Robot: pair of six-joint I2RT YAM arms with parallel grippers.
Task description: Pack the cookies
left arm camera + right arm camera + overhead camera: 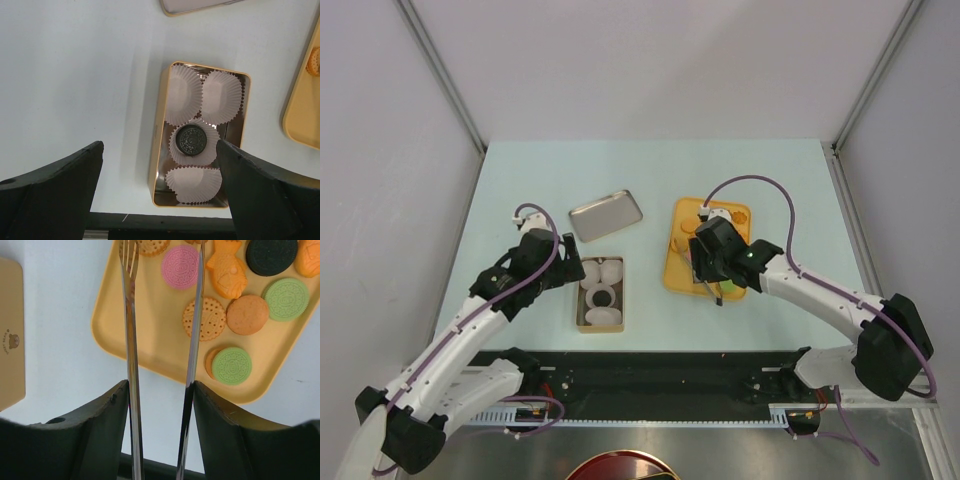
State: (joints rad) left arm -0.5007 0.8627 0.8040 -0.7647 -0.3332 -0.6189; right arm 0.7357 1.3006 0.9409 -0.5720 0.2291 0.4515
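Note:
The cookies lie on a yellow tray (732, 214). In the right wrist view the tray (150, 335) holds a pink cookie (180, 267), green ones (286, 299), a black one (271, 255) and orange-brown ones (210, 318). My right gripper (161, 390) holds metal tongs (131, 340). The tong arms stand apart and reach over the tray's near-left part. One black cookie (191, 140) sits in a white paper cup inside the gold tin (159, 145). My left gripper (159, 150) is open and empty beside the tin's far-left corner.
Three empty paper cups (182, 95) fill the rest of the tin (579, 300). A silver lid (606, 215) lies behind the tin. A tan surface with a small bear print (10, 335) shows left of the tray. A black strip runs along the table's near edge.

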